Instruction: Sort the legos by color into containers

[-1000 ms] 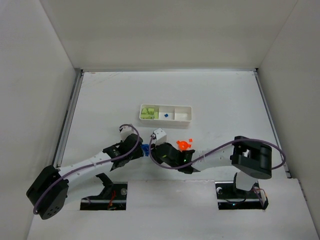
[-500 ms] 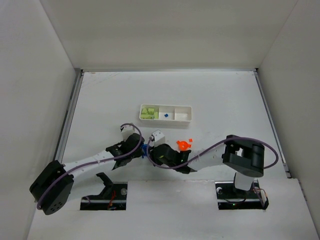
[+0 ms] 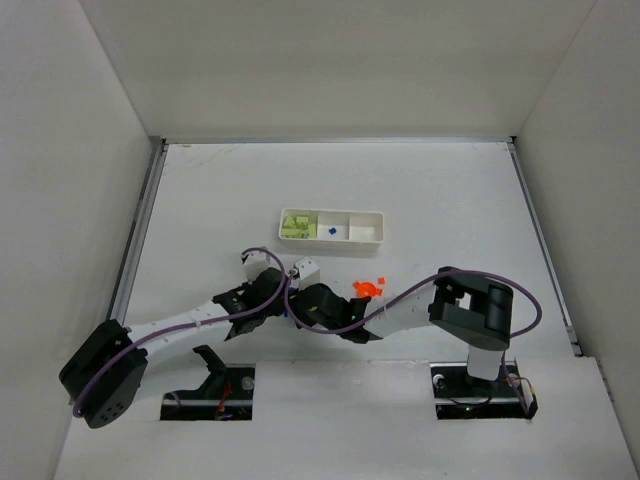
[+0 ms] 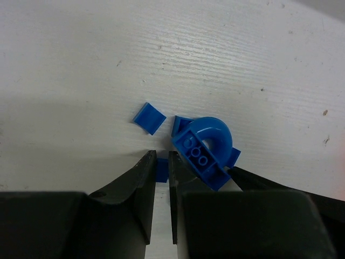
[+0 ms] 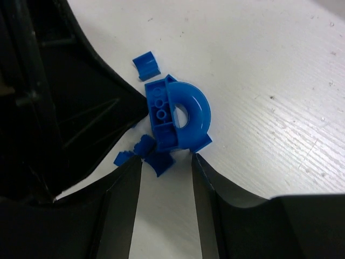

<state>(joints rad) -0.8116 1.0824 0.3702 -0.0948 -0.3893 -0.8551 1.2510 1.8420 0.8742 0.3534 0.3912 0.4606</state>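
"What is the left claw (image 4: 161, 162) doing?"
"It pinches a tiny blue bit (image 4: 162, 169) on the table (image 4: 226, 48). The right claw (image 5: 166, 162) is open, just beside the big blue curved brick (image 5: 186, 116)."
"And the tray (image 3: 345, 211)?"
"Well apart, with green bricks (image 3: 295, 225) in its left box."

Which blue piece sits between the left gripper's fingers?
The tiny piece in the left gripper; the arch and square tile lie outside it.
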